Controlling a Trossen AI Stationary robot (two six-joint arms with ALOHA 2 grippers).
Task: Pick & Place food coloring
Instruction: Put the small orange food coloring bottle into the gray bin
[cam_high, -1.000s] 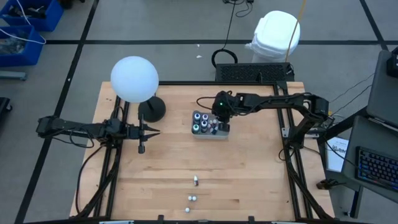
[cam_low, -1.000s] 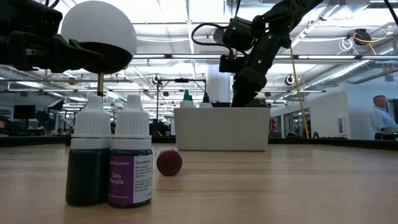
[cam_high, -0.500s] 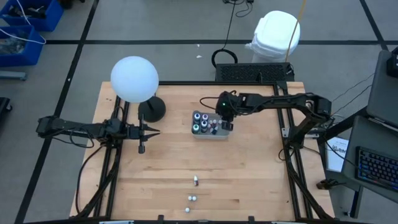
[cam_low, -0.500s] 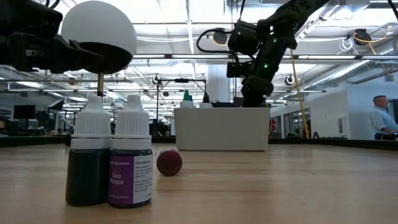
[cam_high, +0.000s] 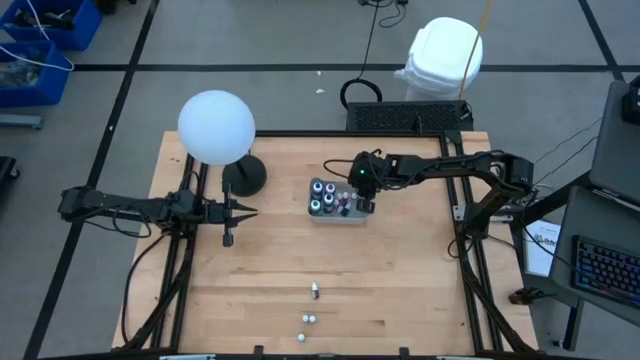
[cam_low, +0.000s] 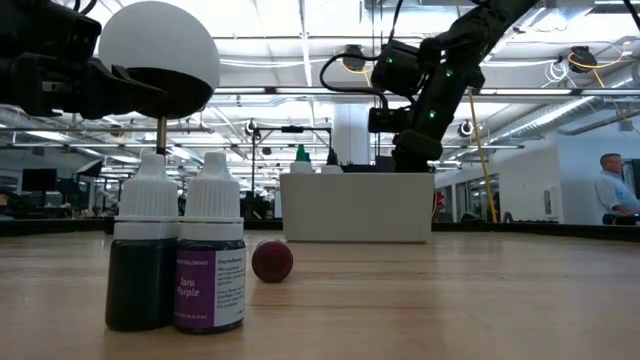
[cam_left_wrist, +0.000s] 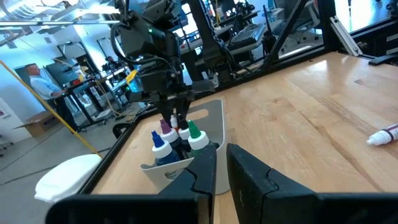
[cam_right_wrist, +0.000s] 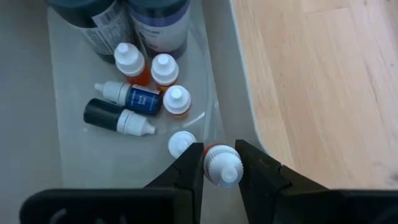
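Note:
The food coloring is partly in a grey tray (cam_high: 326, 217) at mid-table. There, four dark bottles (cam_right_wrist: 118, 18) stand beside several white-capped vials (cam_right_wrist: 144, 79), some standing and some lying. My right gripper (cam_right_wrist: 219, 149) slants down over the tray's right end (cam_high: 366, 200), shut on an orange-red vial (cam_right_wrist: 221, 167). Four more vials (cam_high: 311, 318) are near the table's front edge; in the low view, two bottles (cam_low: 180, 262) stand upright and one red one (cam_low: 272, 260) lies on its side. My left gripper (cam_high: 236, 212) waits level at the table's left, fingers nearly together and holding nothing. My right gripper pinches the orange-red vial just below its white cap (cam_right_wrist: 213, 152) between its two fingertips. The fingers (cam_right_wrist: 189, 163) slant down from the table's far right. The vial's cap points up toward the wrist, close to the tray's right wall; its lower end is hidden.
A white globe lamp (cam_high: 215, 127) on a black base (cam_high: 245, 178) stands at the table's far left, left of the tray. Bare wood lies between the tray and the front vials. A person (cam_low: 612, 195) stands far off in the room.
My right gripper has moved toward the table's right edge along the tray and sunk a little toward it, rolling slightly. The left arm has kept still.

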